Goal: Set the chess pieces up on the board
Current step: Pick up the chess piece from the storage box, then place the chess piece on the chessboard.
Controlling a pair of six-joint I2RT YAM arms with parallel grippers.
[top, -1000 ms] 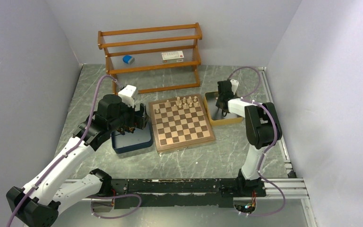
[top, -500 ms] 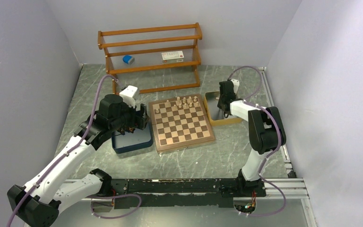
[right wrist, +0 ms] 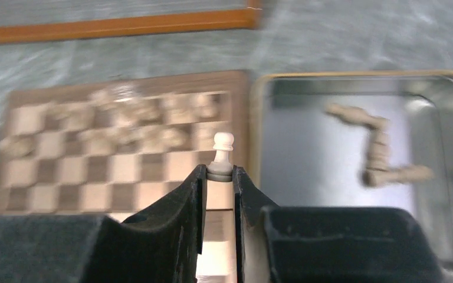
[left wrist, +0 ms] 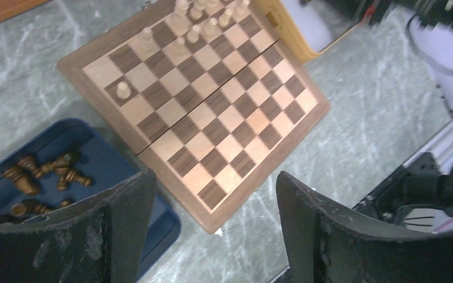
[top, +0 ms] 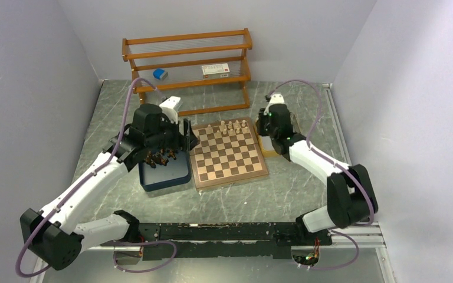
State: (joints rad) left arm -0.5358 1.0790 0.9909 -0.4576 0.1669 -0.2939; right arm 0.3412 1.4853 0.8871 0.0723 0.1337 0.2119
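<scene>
The board point(top: 227, 154) lies at the table's middle, with several cream chess pieces point(top: 229, 126) on its far rows. Held over the board's far right corner, my right gripper point(top: 265, 126) is shut on a cream pawn point(right wrist: 223, 147), whose head sticks out past the fingertips point(right wrist: 197, 177). More cream pieces point(right wrist: 379, 154) lie in the yellow tray point(right wrist: 354, 76). Dark pieces point(left wrist: 42, 174) sit in the navy tray point(left wrist: 109, 156). My left gripper point(left wrist: 215, 180) hangs open and empty between the navy tray and the board's left edge point(left wrist: 171, 177).
A wooden shelf point(top: 189, 62) stands at the back, holding a blue object point(top: 160, 74) and a white box point(top: 215, 70). The navy tray point(top: 166, 181) sits left of the board, and the yellow tray point(top: 271, 154) sits right of it, partly under my right arm.
My right arm has risen out of the yellow tray and swung left toward the board, carrying the pawn. My left arm has shifted from over the navy tray toward the board, its jaws slightly narrower.
</scene>
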